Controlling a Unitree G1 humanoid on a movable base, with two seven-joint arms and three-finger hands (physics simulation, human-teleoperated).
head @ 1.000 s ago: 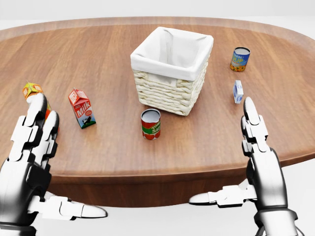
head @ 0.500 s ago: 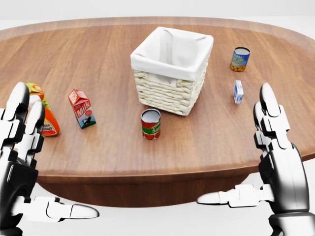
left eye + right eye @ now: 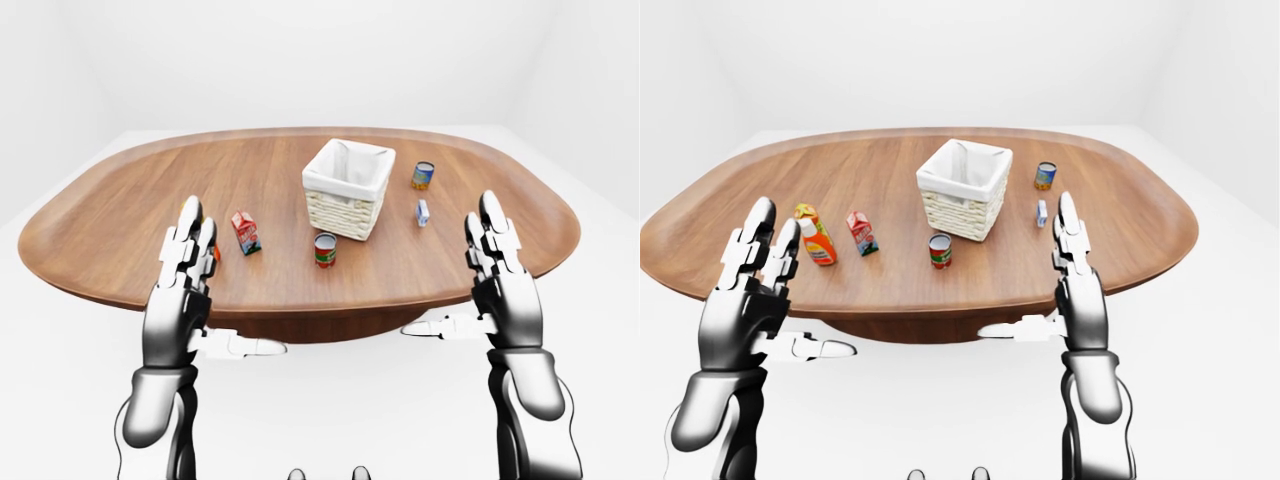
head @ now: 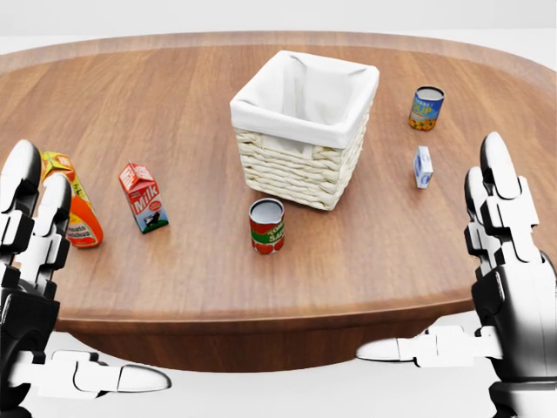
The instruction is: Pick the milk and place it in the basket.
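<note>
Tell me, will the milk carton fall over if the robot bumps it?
Probably. The milk carton stands upright, tall on a small base, so a nudge near its top could tip it. Its flat sides mean it likely won't roll, and the fingers should grip it easily.

In the head view the basket [image 4: 305, 126] stands on the table [image 4: 174, 96] near its middle, a can [image 4: 267, 225] just below it. The milk [image 4: 144, 198] stands left of that can, a bottle [image 4: 75, 212] further left. Right of the basket, another can [image 4: 426, 108] sits above a small carton [image 4: 423, 166].
</note>
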